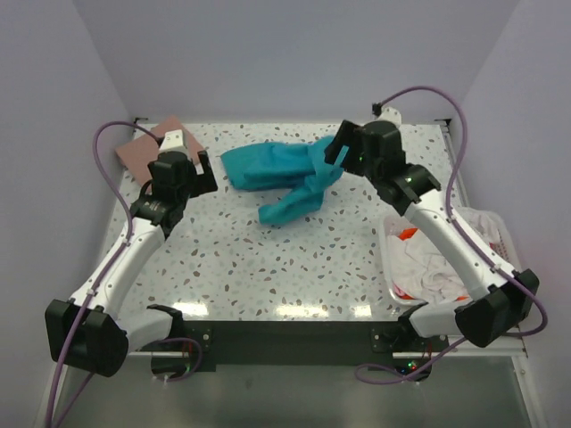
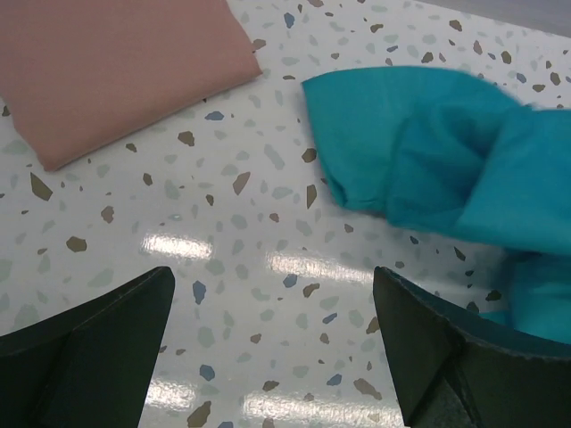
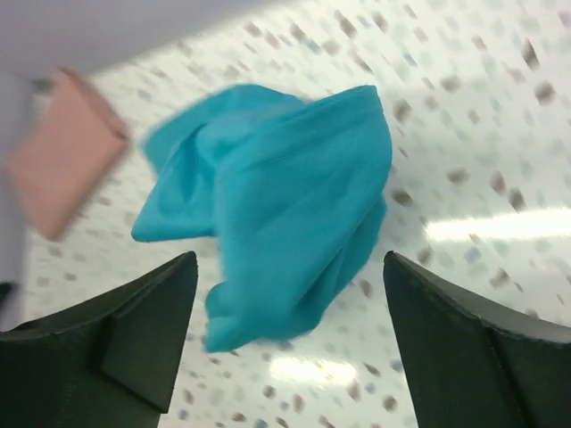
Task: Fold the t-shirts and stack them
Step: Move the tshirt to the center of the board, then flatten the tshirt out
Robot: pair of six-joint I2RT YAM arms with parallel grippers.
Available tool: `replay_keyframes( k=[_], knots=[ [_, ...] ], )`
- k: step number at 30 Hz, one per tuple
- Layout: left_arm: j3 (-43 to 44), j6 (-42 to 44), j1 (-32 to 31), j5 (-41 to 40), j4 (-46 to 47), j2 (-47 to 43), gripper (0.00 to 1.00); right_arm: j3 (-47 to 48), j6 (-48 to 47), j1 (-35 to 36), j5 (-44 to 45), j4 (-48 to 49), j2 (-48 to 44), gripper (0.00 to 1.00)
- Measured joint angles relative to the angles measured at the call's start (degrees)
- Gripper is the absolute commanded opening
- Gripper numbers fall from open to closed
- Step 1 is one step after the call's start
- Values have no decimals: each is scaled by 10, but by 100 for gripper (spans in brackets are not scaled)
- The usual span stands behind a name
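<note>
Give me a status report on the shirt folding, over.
Left pincer open, empty. Right pincer open over teal shirt, crumpled mid-table. Pink shirt folded, far left corner. More shirts in basket, right.

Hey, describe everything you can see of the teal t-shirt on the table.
The teal t-shirt is soft plain cloth, unfolded and bunched into a crumpled, twisted heap. It lies on the speckled table toward the far middle, one lobe trailing nearer. The right claw hangs open over its right end; whether it touches the cloth is unclear. Bare table separates it from the folded pink shirt at far left.
</note>
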Motion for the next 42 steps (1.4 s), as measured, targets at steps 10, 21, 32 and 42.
replay_keyframes(
  k=[10, 21, 32, 42],
  knots=[
    [-5, 29, 0, 54, 13, 3, 93, -133, 0, -1, -7, -84, 58, 90],
    [-5, 10, 0, 116, 24, 87, 94, -33, -32, 10, -145, -25, 203, 88],
    [23, -3, 0, 140, 37, 164, 92, -32, -47, 21, -200, -39, 253, 88],
    [74, -14, 0, 147, 41, 271, 82, -32, -68, 21, -198, -57, 253, 88]
  ],
)
